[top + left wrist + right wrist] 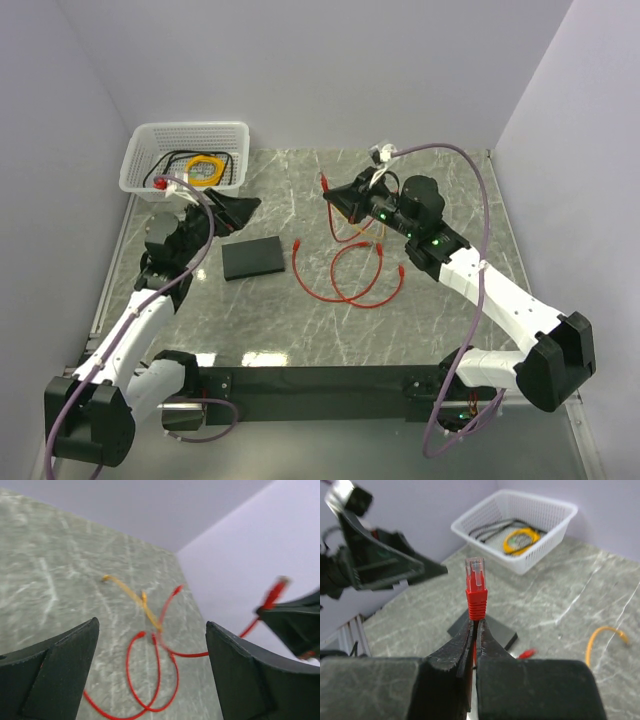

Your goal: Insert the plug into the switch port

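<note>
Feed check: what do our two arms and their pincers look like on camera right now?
The left arm and right arm have white link shells with black joints and bases. A grey-purple cable runs along each. Small green lights glow near the right arm's wrist. The left pincer and right pincer are matte black with wedge-shaped fingers.

This looks like a robot lab. A left arm (135, 320) and a right arm (500, 295) are bolted at the bottom of the frame. Plain pale walls (330, 70) box in the grey table (250, 320).
</note>
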Robot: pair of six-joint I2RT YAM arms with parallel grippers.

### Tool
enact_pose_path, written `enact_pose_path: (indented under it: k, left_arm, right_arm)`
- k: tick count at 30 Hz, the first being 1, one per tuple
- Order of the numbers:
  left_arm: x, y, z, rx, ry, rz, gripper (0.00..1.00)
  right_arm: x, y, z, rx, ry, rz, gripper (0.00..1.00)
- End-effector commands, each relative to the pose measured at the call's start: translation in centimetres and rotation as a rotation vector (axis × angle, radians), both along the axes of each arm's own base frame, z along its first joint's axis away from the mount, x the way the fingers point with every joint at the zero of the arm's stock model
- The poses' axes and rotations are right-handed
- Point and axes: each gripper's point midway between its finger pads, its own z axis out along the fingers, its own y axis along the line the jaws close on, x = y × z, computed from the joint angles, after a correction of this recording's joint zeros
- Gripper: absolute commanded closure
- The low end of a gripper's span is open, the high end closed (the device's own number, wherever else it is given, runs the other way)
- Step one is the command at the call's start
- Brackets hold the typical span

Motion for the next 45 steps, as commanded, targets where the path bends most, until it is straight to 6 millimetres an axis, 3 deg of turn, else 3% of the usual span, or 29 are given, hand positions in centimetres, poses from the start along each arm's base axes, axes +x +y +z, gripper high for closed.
enact_pose_path:
  k: [1,8,11,12,13,15,20,32,36,40,45]
  left_arm:
    - [-1.6,-2.8,5.5,-0.041,-0.178,-0.147,0.07]
    - [-2.6,-6.4,8.4,-0.021,-0.220,-0.204,0.11]
    - [-2.7,-6.7,8.9,-0.022,-0.222,-0.210,0.15]
    - [-2.8,-6.7,9.2,-0.023,-0.226,-0.211,0.16]
    - [-2.7,-6.6,9.2,-0.023,-0.220,-0.204,0.17]
    - [-2.6,-6.5,9.2,-0.016,-0.220,-0.195,0.19]
    - [-2.0,-7.2,7.8,0.012,-0.185,-0.219,0.28]
    - [-0.4,-8.6,4.6,0.076,-0.085,-0.212,0.31]
    - [0.3,-9.4,3.9,0.078,-0.066,-0.222,0.37]
    - [0.5,-10.1,3.9,0.080,-0.064,-0.222,0.46]
    - [0.8,-10.4,3.3,0.086,-0.043,-0.222,0.71]
  right_arm:
    - [-1.5,0.5,1.1,-0.003,-0.060,0.065,1.00]
    - [-2.2,2.2,-0.5,-0.077,-0.044,0.099,1.00]
    - [-2.6,3.1,-0.8,-0.117,-0.063,0.095,1.00]
    - [-3.5,3.9,-1.7,-0.158,-0.047,0.098,1.00]
    - [-2.4,3.7,-1.8,-0.205,-0.070,0.027,1.00]
    - [-2.5,4.1,-3.1,-0.271,-0.055,0.004,1.00]
    - [-2.4,5.1,-4.4,-0.310,-0.045,-0.021,1.00]
    - [-2.1,5.5,-3.9,-0.311,-0.049,-0.029,1.00]
    - [-2.2,5.6,-4.1,-0.311,-0.043,-0.024,1.00]
    - [-2.3,5.4,-3.9,-0.309,-0.044,-0.032,1.00]
    - [-2.3,5.1,-3.8,-0.301,-0.043,-0.049,1.00]
